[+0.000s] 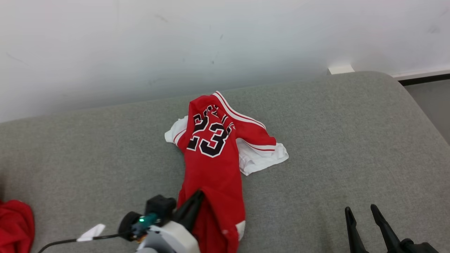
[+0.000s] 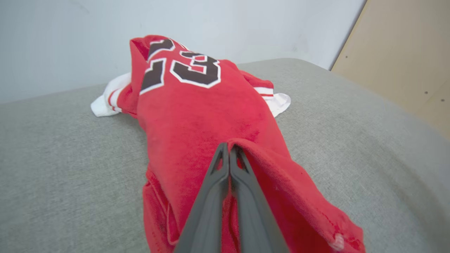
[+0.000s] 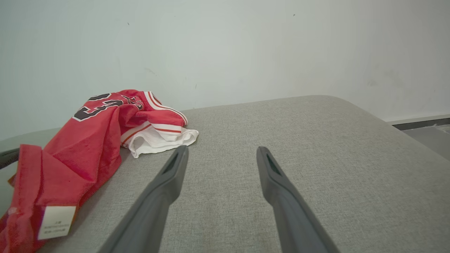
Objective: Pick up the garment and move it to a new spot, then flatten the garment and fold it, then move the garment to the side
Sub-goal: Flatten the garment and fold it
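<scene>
My left gripper (image 2: 229,149): fingers pressed together, pinching a fold of the red number 23 jersey (image 2: 197,116) near its hem.
Jersey: stretches away ahead of my left fingertips, crumpled on the grey cushion (image 1: 334,140), white trim at the far end.
My right gripper (image 3: 221,151): fingers spread apart, holding nothing, with the jersey off to its left.

Plain room, grey couch (image 1: 351,133), white wall (image 1: 140,42)
</scene>
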Controlling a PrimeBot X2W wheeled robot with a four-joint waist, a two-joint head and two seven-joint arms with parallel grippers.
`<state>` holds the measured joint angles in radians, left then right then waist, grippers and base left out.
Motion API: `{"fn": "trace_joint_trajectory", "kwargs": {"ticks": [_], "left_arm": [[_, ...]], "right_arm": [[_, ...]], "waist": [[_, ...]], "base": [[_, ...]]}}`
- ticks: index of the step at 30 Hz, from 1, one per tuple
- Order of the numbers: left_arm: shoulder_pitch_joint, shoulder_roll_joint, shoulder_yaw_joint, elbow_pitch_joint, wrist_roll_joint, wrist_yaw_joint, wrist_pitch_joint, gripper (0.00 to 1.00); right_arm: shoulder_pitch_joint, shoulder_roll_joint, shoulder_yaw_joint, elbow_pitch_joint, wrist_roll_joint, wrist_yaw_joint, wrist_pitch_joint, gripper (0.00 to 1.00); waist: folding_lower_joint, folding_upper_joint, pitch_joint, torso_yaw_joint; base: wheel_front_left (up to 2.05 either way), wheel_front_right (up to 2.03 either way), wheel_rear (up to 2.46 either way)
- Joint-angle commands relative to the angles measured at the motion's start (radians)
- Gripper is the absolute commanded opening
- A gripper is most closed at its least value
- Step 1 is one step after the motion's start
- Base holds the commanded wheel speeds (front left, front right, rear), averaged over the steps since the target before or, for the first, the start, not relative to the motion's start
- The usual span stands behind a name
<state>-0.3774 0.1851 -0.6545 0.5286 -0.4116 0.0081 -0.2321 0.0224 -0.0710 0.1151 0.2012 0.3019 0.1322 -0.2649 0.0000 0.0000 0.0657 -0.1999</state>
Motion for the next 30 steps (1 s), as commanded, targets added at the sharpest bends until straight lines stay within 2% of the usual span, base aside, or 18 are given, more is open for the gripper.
{"fn": "trace_joint_trajectory", "kwargs": {"ticks": [1,5,9,10,11,12,18,20,26,30], "left_arm": [[0.032,0.034,0.036,-0.034,-0.023,0.022,-0.014,0.00],[0.069,0.107,0.120,-0.101,-0.056,0.068,-0.023,0.00],[0.067,0.169,0.172,-0.088,-0.069,0.096,-0.015,0.00],[0.059,0.173,0.184,-0.076,-0.079,0.101,-0.015,0.05],[0.051,0.175,0.196,-0.058,-0.082,0.111,-0.016,0.47],[0.049,0.180,0.201,-0.029,-0.076,0.119,-0.014,1.00],[0.071,0.165,0.224,0.100,-0.108,0.140,-0.011,1.00],[0.091,0.175,0.232,0.116,-0.101,0.152,-0.017,1.00],[0.138,0.144,0.233,0.031,-0.096,0.186,-0.026,1.00],[0.138,0.109,0.184,-0.056,-0.068,0.198,0.001,1.00]], "right_arm": [[0.016,-0.003,-0.004,0.004,-0.003,-0.003,0.001,1.00],[0.024,-0.003,-0.009,-0.002,-0.001,-0.003,0.001,1.00],[0.025,-0.002,-0.003,0.001,0.000,-0.003,0.001,1.00],[0.022,-0.002,-0.001,0.003,0.001,-0.003,0.001,1.00],[0.019,-0.002,0.000,0.003,0.003,-0.003,0.001,1.00],[0.017,-0.001,0.004,0.005,0.005,-0.003,0.001,1.00],[0.014,0.002,0.013,0.008,0.008,-0.003,0.001,1.00],[0.024,0.003,0.012,0.008,0.008,-0.003,0.001,1.00],[0.046,-0.005,-0.003,0.006,0.002,-0.003,0.001,1.00],[0.040,-0.008,0.004,0.005,-0.001,-0.003,0.001,1.00]], "waist": [[0.0000,0.0000,-0.015,0.008],[0.0000,0.0000,-0.021,0.028],[0.0000,0.0000,-0.024,0.050],[0.0000,0.0000,-0.024,0.056],[0.0000,0.0000,-0.023,0.062],[0.0000,0.0000,-0.025,0.066],[0.0000,0.0000,-0.031,0.071],[0.0000,0.0000,-0.032,0.074],[0.0000,0.0000,-0.039,0.099],[0.0000,0.0000,-0.042,0.114]], "base": [[0.00,0.00,0.00],[0.00,0.00,0.00],[0.00,0.00,0.00],[0.00,0.00,0.00],[0.00,0.00,0.00],[0.00,0.00,0.00],[0.00,0.00,0.00],[0.00,0.00,0.00],[0.00,0.00,0.00],[0.00,0.00,0.00]]}}
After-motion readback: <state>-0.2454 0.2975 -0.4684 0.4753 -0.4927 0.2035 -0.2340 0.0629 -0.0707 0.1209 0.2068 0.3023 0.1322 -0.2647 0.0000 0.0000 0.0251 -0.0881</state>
